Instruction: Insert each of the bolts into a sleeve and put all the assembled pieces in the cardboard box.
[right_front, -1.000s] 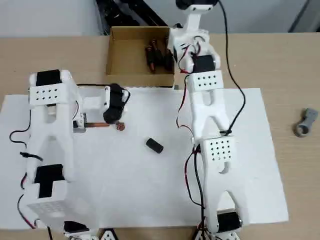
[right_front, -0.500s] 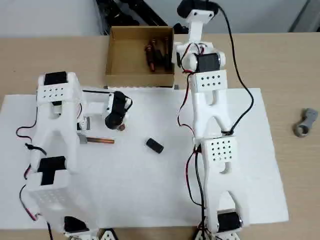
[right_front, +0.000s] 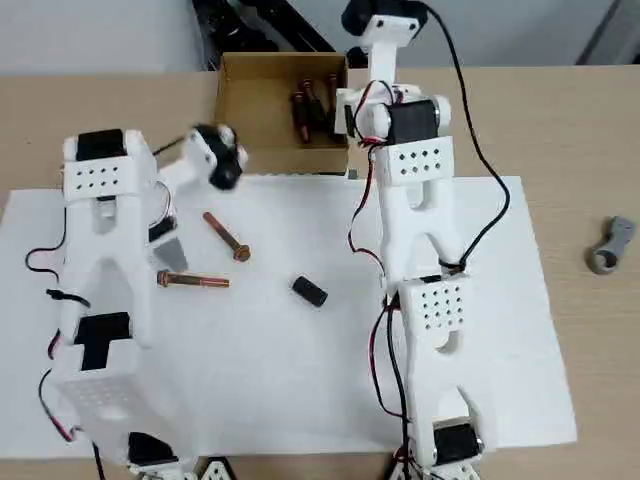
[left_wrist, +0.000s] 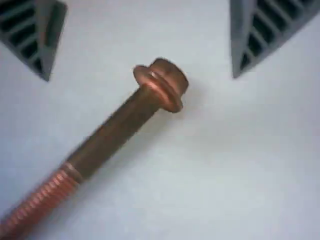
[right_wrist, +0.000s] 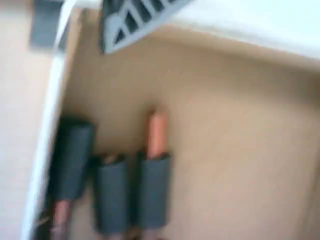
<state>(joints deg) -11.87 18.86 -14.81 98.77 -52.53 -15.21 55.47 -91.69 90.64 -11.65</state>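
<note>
Hovering: left gripper (left_wrist: 140, 55) spread over bolt (left_wrist: 125, 127) | assemblies (right_wrist: 152, 192) in cardboard box (right_front: 235, 115)

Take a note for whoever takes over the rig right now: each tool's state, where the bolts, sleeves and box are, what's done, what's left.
Left tool: open, empty, over a bolt head on the white sheet.
Right tool: over the cardboard box; its grip cannot be judged.
Done: three sleeved pieces appear to lie in the box.
Loose on the sheet: a slanted bolt, a level bolt and one black sleeve.
Left: sleeve both bolts and box them. I see one loose sleeve for two bolts.
</note>
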